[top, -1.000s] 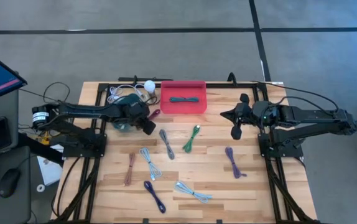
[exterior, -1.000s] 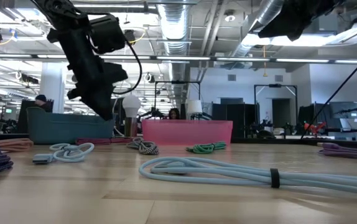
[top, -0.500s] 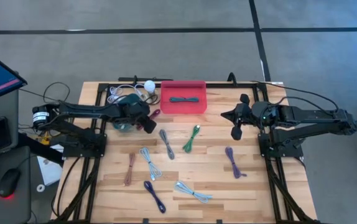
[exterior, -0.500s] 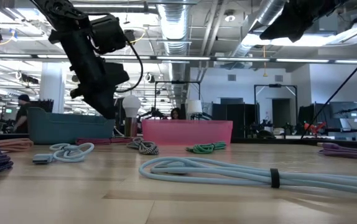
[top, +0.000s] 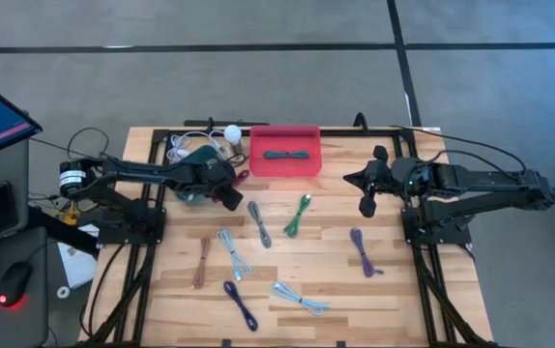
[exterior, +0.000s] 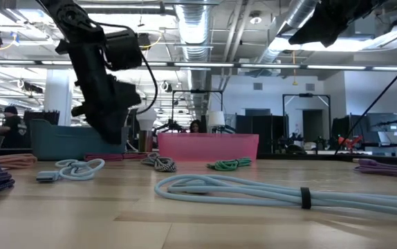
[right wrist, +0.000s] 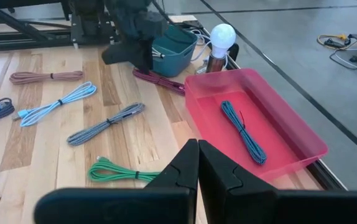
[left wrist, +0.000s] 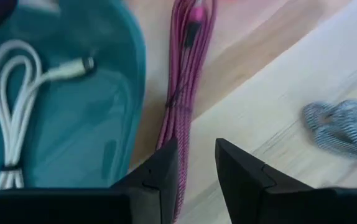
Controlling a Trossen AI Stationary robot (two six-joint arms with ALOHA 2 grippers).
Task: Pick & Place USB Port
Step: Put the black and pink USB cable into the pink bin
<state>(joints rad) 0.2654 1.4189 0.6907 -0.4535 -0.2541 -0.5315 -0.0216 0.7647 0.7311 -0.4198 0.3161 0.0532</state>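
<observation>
Magenta braided USB cable (left wrist: 181, 93) lies on the wooden desk (top: 355, 290) just beside the teal plastic bin (left wrist: 97, 112), under the left gripper (left wrist: 194, 163), whose jaws stand a little apart and hold nothing. Inside that bin lies a white coiled cable (left wrist: 17, 93) (tied with a dark band). Well across from the bin, the right gripper (right wrist: 197, 163) hangs with jaws pressed together, past the red plastic tray (top: 284, 166).

Overhead and low views share the table (top: 355, 280).

White cable (left wrist: 17, 99) partly cut off, blurred
</observation>
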